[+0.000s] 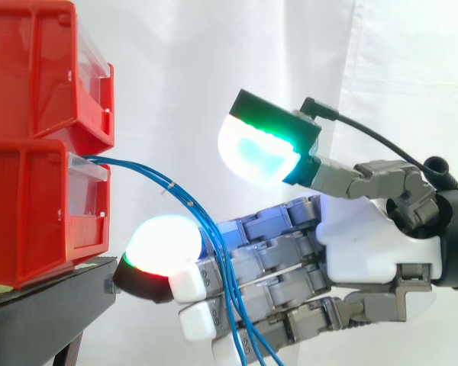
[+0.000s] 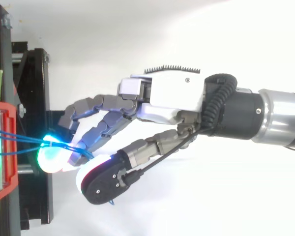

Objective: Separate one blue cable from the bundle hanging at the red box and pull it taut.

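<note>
The blue cables [image 1: 221, 263] leave the red box [image 1: 30, 213] at the hand's [image 1: 366, 244] nine o'clock and slope toward five across its straight fingers. The thumb is spread wide, pinching nothing.

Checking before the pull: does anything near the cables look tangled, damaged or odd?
Nothing stands out. The thin blue cables leave the lower red plastic bin and droop slack across the open robot hand; none is taut.

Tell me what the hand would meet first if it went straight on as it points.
Probably the front of the lower red bin, or the black stand beneath it, though depth is unclear. The blue cables drape across the hand.
</note>
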Action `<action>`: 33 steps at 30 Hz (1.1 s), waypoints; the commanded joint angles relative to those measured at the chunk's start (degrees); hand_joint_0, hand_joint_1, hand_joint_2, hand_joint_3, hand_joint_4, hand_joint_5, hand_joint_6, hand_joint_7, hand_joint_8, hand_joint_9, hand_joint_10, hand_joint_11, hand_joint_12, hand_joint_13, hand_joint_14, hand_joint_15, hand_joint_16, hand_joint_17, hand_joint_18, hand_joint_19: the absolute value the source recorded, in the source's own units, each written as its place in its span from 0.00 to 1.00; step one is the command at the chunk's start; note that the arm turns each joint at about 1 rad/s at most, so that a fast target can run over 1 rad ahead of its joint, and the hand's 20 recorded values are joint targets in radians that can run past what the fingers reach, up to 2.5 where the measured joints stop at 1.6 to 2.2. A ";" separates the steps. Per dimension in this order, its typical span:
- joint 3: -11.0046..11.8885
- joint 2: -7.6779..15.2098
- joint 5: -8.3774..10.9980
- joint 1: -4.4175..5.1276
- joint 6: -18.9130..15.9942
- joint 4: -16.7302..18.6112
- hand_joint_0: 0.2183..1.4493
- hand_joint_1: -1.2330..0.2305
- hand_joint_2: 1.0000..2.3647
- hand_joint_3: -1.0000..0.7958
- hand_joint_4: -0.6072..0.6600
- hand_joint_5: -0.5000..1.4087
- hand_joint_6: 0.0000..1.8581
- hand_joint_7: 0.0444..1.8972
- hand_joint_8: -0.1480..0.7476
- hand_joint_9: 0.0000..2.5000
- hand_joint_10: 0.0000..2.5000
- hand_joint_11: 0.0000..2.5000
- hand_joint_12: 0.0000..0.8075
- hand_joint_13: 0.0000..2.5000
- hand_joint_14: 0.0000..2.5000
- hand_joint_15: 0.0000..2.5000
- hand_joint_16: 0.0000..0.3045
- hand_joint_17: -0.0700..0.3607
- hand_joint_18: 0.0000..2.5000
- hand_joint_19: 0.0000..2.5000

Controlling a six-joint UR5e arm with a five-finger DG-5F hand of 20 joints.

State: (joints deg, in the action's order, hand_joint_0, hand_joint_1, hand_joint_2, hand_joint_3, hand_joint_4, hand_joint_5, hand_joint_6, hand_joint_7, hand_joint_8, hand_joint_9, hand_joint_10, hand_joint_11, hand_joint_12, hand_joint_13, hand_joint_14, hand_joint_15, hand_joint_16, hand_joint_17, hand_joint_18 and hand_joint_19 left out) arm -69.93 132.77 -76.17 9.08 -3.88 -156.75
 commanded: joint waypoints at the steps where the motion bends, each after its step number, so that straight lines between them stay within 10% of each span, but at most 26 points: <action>1: -0.03 -0.67 0.06 -0.21 0.02 -0.05 0.34 0.41 0.00 0.32 0.76 0.19 0.27 0.48 0.55 0.33 0.00 0.10 0.45 0.34 0.00 0.11 0.12 0.35 0.28 0.11; 21: -0.03 -1.37 -0.03 -1.44 0.02 -1.46 0.35 0.52 0.01 0.33 0.72 0.20 0.27 0.51 0.54 0.35 0.00 0.11 0.46 0.35 0.00 0.13 0.12 0.36 0.28 0.12; 33: -0.03 -1.37 0.15 -1.61 0.10 -1.46 0.41 0.44 0.01 0.52 0.72 0.21 0.27 0.54 0.56 0.40 0.00 0.12 0.46 0.39 0.01 0.14 0.12 0.36 0.31 0.13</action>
State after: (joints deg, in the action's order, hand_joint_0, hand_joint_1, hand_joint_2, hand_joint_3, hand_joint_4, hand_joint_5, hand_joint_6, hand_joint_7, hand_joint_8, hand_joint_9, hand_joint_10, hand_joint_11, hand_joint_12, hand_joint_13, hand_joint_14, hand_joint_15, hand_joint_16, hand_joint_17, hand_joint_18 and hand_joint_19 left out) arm -69.90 131.40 -76.11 7.49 -3.79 -158.18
